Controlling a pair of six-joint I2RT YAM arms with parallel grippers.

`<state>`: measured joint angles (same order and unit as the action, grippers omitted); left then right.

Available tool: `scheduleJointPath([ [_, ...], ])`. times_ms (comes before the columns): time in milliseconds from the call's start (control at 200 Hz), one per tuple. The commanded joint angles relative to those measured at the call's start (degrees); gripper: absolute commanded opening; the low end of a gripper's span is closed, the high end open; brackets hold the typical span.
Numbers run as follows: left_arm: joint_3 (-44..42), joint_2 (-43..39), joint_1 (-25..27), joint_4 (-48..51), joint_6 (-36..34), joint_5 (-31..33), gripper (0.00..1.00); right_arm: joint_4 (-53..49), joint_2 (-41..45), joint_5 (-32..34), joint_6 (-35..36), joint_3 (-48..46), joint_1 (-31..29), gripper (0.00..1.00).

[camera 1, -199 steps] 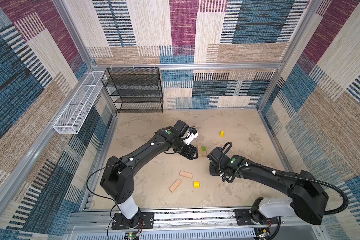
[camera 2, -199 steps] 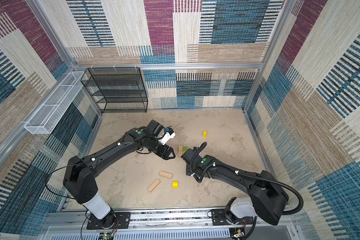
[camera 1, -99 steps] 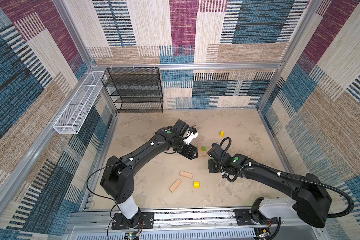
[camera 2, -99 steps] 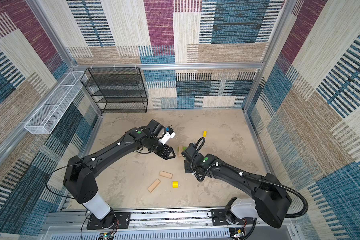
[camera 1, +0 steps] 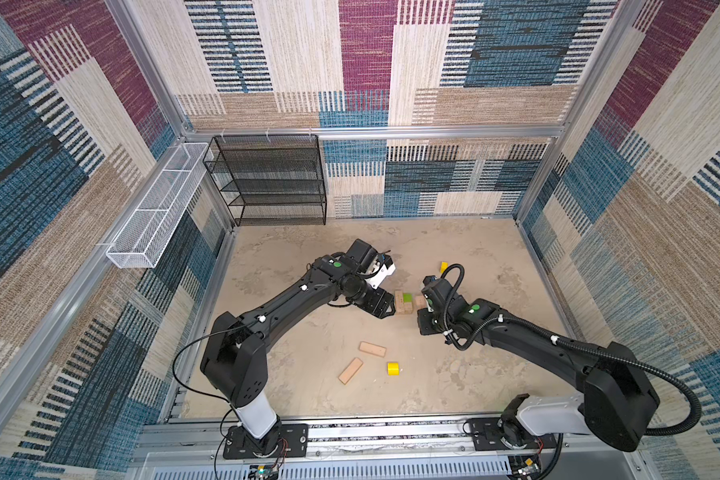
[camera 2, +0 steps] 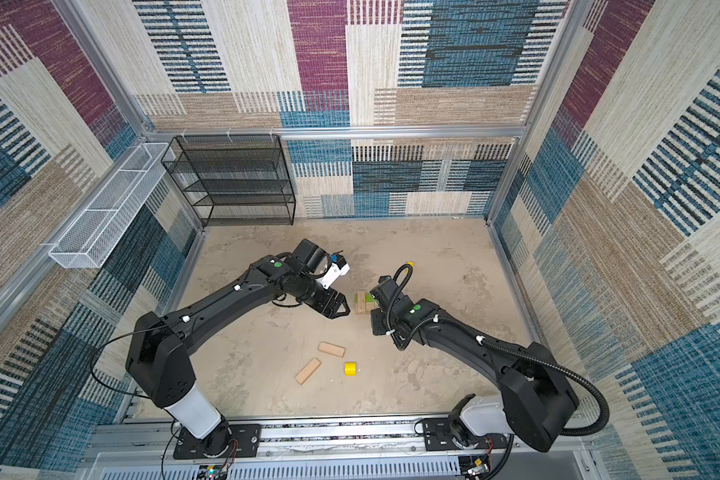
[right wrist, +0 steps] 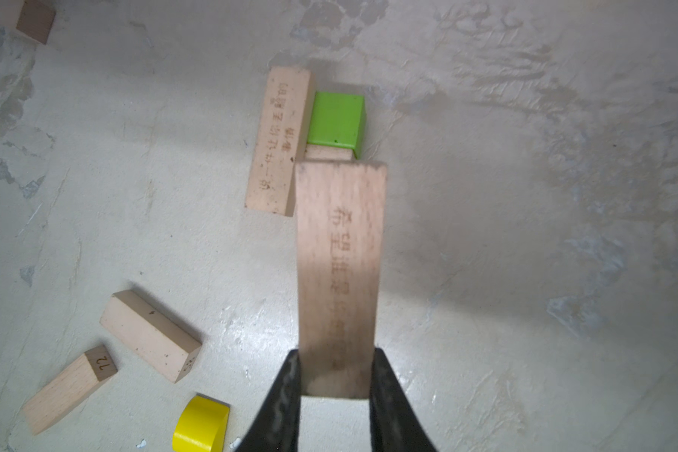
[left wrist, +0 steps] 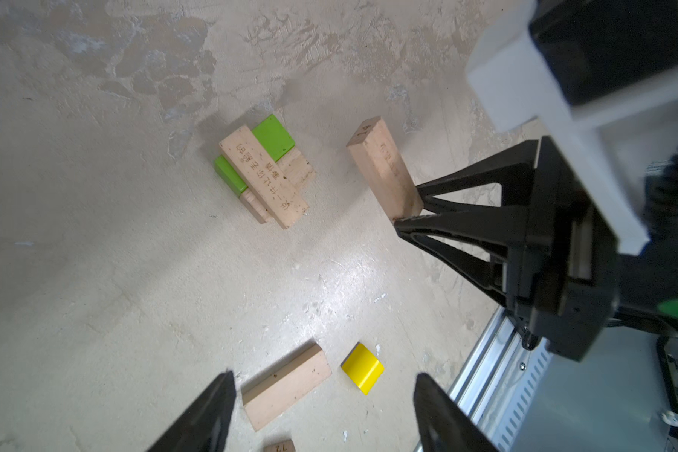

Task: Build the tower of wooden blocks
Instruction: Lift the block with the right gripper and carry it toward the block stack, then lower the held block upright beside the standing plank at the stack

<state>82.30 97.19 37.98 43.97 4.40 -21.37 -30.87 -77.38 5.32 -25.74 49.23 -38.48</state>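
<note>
Right wrist view: right pincer point(right wrist: 335, 354) clenched on one end of a tan plank point(right wrist: 339, 254) w/ printed characters along its face. The plank juts straight out from the fingers, free end aimed at the tower point(left wrist: 298, 172), long axis approx parallel w/ the tower's top plank point(right wrist: 278, 141). Left wrist view shows it just beside the tower, w/ a gap btwn them.

The tower is a low stack: tan wood at the bottom, green brick point(left wrist: 273, 137) crosswise, top plank laid across the brick.

On the tower's opposite side sits the left pincer point(camera 1: 389, 306), spread wide and empty. Toward the arm bases from the tower lie two loose planks point(camera 1: 372, 349) and a yellow piece point(camera 1: 393, 368). A second yellow piece point(camera 1: 444, 266) lies beyond the tower.
</note>
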Motion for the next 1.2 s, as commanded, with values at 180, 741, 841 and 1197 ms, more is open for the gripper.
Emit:
scheduleJointPath([
  [180, 0.35, -0.26, -0.10, 0.60, -0.71, 0.71, 0.76, 2.82, -5.33, -3.78, 1.63, 3.11, 1.30, 0.00],
  [741, 0.40, -0.32, -0.10, 0.88, -0.89, 0.98, 0.76, 2.89, -12.94, -5.57, -0.22, 7.34, 3.21, 0.00],
  [841, 0.40, -0.26, -0.10, 0.92, -0.89, 0.97, 0.77, 2.57, -13.64, -5.41, -0.15, 8.05, 3.41, 0.00],
  [1197, 0.47, -0.29, -0.12, 0.89, -0.95, 1.07, 0.76, 2.31, -15.60, -5.43, -0.72, 9.39, 3.87, 0.00],
])
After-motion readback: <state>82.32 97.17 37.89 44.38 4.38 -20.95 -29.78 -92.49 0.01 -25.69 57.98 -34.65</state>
